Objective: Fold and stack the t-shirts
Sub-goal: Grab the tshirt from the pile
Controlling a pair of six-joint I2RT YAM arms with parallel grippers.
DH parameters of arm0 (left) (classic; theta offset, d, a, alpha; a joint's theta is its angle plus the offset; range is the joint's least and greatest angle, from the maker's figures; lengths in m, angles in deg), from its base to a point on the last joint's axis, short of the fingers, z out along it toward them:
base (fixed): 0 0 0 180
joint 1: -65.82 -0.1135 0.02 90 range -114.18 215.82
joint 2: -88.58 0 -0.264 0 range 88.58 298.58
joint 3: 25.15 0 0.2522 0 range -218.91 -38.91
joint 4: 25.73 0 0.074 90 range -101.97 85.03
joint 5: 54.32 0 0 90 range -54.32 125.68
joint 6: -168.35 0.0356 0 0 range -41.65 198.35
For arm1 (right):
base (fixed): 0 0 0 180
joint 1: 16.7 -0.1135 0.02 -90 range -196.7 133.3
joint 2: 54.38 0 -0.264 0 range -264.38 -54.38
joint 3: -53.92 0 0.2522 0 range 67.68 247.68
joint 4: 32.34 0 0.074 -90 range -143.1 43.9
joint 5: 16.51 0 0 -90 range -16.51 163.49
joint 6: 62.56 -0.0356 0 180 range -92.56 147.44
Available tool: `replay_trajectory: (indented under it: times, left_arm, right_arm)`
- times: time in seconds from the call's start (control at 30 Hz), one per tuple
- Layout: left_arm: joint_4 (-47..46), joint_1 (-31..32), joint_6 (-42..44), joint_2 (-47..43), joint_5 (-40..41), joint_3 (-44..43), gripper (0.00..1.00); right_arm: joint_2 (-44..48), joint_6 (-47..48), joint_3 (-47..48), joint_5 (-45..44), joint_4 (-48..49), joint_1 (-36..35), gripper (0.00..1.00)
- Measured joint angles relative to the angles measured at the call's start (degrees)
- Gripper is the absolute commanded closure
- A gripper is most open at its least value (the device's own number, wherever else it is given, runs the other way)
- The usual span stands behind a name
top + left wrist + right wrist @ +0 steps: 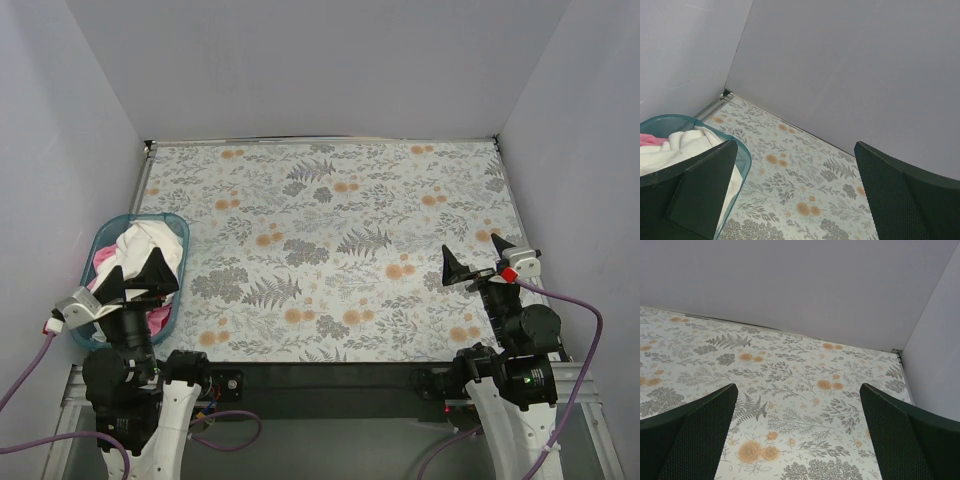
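A white t-shirt (155, 243) lies crumpled in the teal basket (113, 225) at the table's left edge, over a pink t-shirt (104, 262). In the left wrist view the white shirt (680, 150) and a bit of the pink one (650, 138) show inside the basket's rim (741, 152). My left gripper (135, 277) is open and empty, high above the basket's near side. My right gripper (472, 262) is open and empty above the table's right side, far from the shirts.
The table is covered by a floral-patterned cloth (330, 250). Grey walls (330, 60) close in the back and both sides. A metal rail (320, 140) runs along the table's far edge.
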Motion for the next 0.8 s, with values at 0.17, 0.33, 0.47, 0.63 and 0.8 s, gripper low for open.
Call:
replay_trajectory:
  times: [0.17, 0.33, 0.47, 0.63, 0.8]
  left_arm:
    - [0.0, 0.0, -1.9, 0.0, 0.6, 0.0, 0.02]
    - [-0.1, 0.0, -5.9, 1.2, 3.2, -0.1, 0.02]
    - [0.3, 0.0, -10.4, 8.9, 5.7, -0.5, 0.02]
    - [0.6, 0.0, -16.3, 17.9, 8.5, 2.5, 0.02]
    - [0.6, 0.0, -21.5, 26.2, 12.2, 4.9, 0.02]
  right_arm:
    - [0.2, 0.0, 0.0, 0.0, -0.8, 0.0, 0.02]
    - [1.3, -0.6, 0.0, 0.1, -1.5, 0.0, 0.02]
    - [2.0, -1.6, -0.1, 0.3, -1.5, 0.0, 0.02]
    - [2.0, -2.1, -0.1, 0.8, -1.8, 0.0, 0.02]
    - [2.0, -3.0, -0.5, 1.2, -2.0, 0.0, 0.02]
